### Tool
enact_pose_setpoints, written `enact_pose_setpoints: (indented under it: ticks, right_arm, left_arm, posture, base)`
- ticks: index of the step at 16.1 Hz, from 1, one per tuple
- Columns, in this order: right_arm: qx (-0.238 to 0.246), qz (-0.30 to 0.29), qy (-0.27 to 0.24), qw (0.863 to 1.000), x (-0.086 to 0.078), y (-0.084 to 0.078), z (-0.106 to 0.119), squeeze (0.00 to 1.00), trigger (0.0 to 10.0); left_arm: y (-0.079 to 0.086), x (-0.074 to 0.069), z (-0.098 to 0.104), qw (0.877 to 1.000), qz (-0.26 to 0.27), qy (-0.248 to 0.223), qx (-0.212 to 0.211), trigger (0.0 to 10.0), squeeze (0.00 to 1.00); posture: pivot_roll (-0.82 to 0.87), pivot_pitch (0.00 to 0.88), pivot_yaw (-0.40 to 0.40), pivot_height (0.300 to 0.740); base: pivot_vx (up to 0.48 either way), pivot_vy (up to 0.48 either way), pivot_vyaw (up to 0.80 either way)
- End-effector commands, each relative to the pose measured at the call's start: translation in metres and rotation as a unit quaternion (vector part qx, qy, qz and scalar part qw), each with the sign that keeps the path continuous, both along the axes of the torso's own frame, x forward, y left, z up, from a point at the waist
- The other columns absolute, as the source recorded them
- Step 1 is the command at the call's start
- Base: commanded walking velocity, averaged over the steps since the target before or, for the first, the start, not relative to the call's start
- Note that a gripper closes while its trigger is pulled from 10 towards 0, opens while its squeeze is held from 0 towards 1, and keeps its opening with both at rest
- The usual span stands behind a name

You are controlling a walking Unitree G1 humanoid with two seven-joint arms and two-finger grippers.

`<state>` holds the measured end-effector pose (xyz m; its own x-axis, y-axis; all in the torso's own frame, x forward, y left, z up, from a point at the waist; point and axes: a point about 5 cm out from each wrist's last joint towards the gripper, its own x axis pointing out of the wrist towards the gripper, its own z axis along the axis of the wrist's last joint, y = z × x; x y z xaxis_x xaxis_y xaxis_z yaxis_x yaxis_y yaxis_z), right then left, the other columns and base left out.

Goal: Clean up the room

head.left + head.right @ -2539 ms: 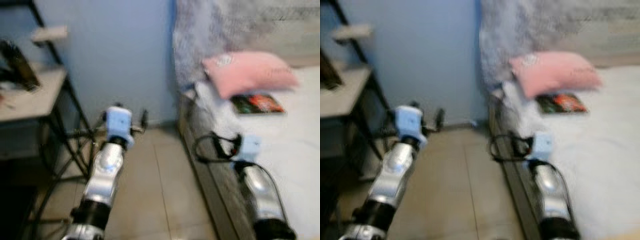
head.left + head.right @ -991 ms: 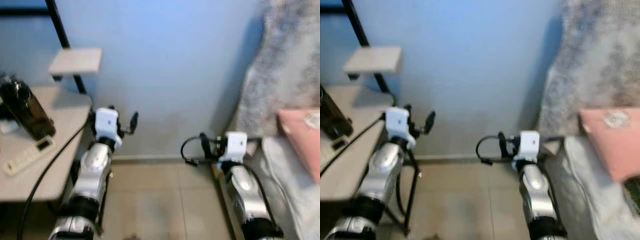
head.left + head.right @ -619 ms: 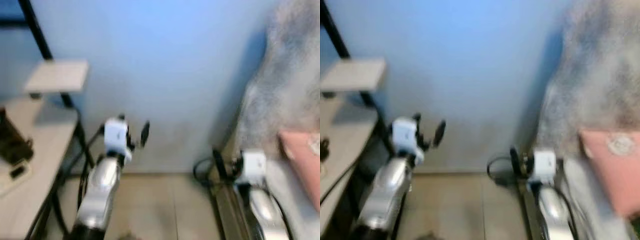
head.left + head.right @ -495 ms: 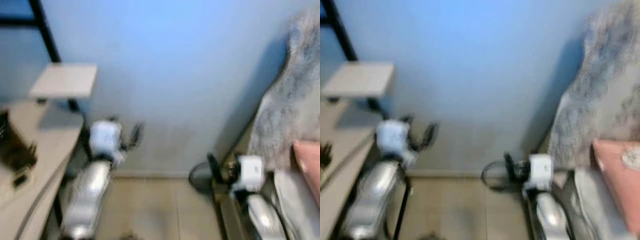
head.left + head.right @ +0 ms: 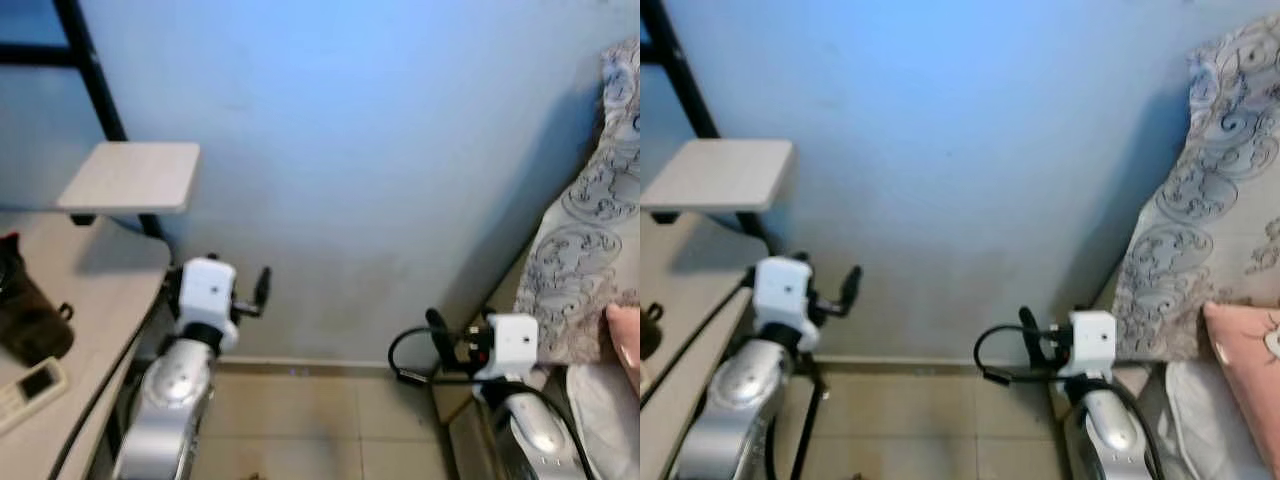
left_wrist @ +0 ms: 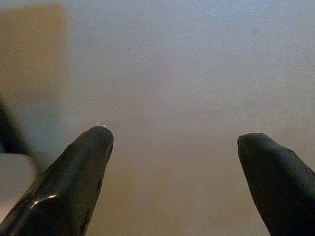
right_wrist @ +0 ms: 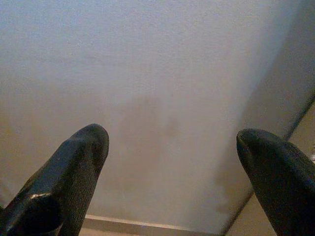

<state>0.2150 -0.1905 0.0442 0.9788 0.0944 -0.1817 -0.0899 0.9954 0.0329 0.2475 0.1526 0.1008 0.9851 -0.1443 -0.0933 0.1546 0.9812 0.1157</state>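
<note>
Desk [image 5: 100,290] with dark jug [image 5: 28,320], remote [image 5: 30,388]; pink pillow [image 5: 1245,365] opposite.

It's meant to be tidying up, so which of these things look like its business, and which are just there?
Likely for tidying:
dark jug on the desk
remote control beside it
pink pillow on the bed

Just there:
small shelf
patterned blanket
blue wall
left gripper and right gripper, both open and empty
</note>
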Motion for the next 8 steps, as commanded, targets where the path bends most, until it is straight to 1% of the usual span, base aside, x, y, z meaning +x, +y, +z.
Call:
enact_pose_setpoints:
  ticks: [1, 3, 6, 7, 8]
  right_arm:
    - [0.018, -0.003, 0.004, 1.000, 0.004, 0.005, 0.004, 0.00, 10.0]
    - [0.019, -0.004, 0.007, 1.000, 0.005, 0.007, 0.002, 0.00, 10.0]
    - [0.023, -0.005, 0.011, 1.000, 0.006, 0.008, 0.000, 0.00, 10.0]
    - [0.024, -0.004, 0.012, 1.000, 0.008, 0.010, 0.000, 0.00, 10.0]
    - [0.024, 0.007, 0.007, 1.000, 0.014, 0.012, 0.001, 0.00, 10.0]
  left_arm:
    - [-0.005, 0.000, 0.010, 1.000, -0.013, 0.013, -0.006, 10.0, 0.00]
    - [-0.003, 0.005, 0.011, 1.000, -0.009, 0.004, -0.007, 10.0, 0.00]
    - [-0.001, 0.006, 0.005, 1.000, -0.007, 0.016, 0.002, 10.0, 0.00]
    - [0.001, 0.009, 0.003, 1.000, 0.000, 0.020, 0.002, 10.0, 0.00]
    - [0.004, 0.014, 0.001, 1.000, 0.008, 0.021, -0.003, 10.0, 0.00]
  posture:
    - [0.13, 0.000, -0.012, 0.740]
    - [0.14, 0.000, -0.012, 0.740]
    - [0.15, 0.000, -0.020, 0.740]
    - [0.16, 0.000, -0.024, 0.740]
    - [0.16, 0.000, -0.028, 0.740]
  base:
    - [0.000, 0.000, 0.00]
    - [0.000, 0.000, 0.00]
    - [0.000, 0.000, 0.00]
    - [0.000, 0.000, 0.00]
    - [0.000, 0.000, 0.00]
